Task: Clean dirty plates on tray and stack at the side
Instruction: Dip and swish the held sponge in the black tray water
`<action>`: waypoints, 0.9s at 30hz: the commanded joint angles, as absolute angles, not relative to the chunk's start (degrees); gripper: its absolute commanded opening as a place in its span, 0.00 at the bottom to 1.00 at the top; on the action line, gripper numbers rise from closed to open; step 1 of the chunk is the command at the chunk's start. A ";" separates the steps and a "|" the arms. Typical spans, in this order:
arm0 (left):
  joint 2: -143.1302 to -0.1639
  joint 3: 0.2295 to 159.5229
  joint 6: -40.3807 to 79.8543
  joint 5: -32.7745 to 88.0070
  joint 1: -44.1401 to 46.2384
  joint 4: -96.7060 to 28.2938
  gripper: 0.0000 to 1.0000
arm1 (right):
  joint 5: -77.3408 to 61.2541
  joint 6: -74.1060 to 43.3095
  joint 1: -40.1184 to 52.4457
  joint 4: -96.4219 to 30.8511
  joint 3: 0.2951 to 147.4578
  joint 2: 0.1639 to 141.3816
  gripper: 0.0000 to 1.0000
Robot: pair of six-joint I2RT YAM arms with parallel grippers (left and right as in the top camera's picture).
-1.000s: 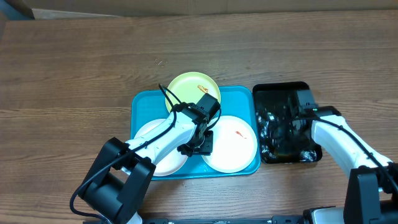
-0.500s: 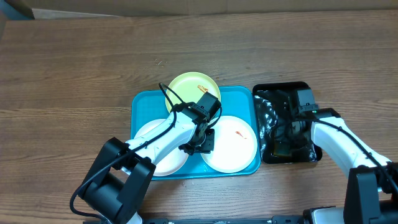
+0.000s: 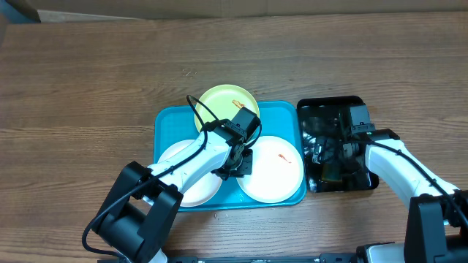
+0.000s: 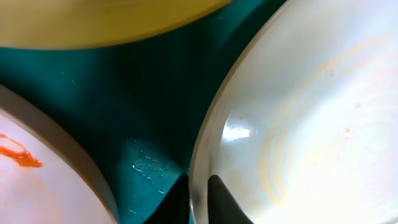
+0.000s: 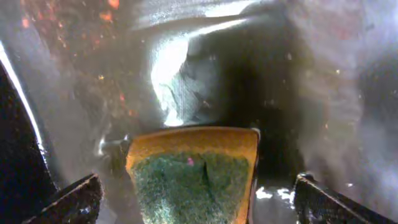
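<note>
Between the wide-spread fingers of the right gripper (image 5: 198,183) sits the sponge (image 5: 193,163), dead ahead in the black tray (image 3: 333,104).
Its green scouring face is up and its far edge lies square to the fingers, so a straight close should catch it across the width; this arm is much the nearer. The left gripper (image 4: 197,188) is pinched narrow on the rim of the white plate (image 4: 311,124) on the blue tray (image 3: 165,124), with that plate to its right, a smeared white plate (image 4: 37,180) to its left, and the yellow plate (image 3: 223,102) beyond.
</note>
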State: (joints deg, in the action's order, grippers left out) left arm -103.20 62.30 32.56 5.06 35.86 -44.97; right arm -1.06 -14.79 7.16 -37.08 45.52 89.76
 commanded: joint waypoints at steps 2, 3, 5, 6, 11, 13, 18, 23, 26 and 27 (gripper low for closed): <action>-103.61 63.59 32.10 4.45 35.53 -44.73 0.12 | -1.15 -14.90 7.01 -35.55 45.60 89.82 1.00; -103.61 63.59 32.10 4.45 35.53 -44.75 0.13 | -1.13 -14.92 7.01 -35.35 45.60 89.82 1.00; -103.61 63.59 32.10 4.45 35.55 -44.77 0.13 | -1.13 -15.07 7.01 -35.22 45.60 89.82 0.85; -103.61 63.59 32.10 4.45 35.55 -44.77 0.13 | -1.15 -15.09 7.01 -35.48 45.60 89.82 0.74; -103.61 63.59 32.12 4.47 35.55 -44.77 0.17 | -1.15 -15.53 7.03 -38.20 45.58 89.82 0.59; -103.61 63.59 32.12 4.47 35.55 -44.75 0.17 | -1.15 -15.53 7.03 -38.87 45.58 89.82 0.59; -103.61 63.59 32.10 4.47 35.55 -44.73 0.21 | -1.15 -15.46 7.03 -39.11 45.63 89.80 0.45; -103.61 63.59 32.12 4.47 35.55 -44.56 0.20 | -1.15 -15.46 7.01 -40.66 49.52 89.80 0.04; -103.61 63.59 32.12 4.47 35.53 -44.58 0.04 | -1.08 -15.49 7.01 -44.03 53.39 89.80 0.04; -103.61 63.59 32.12 4.47 35.53 -44.58 0.04 | -1.08 -15.49 7.01 -45.74 54.89 89.80 0.04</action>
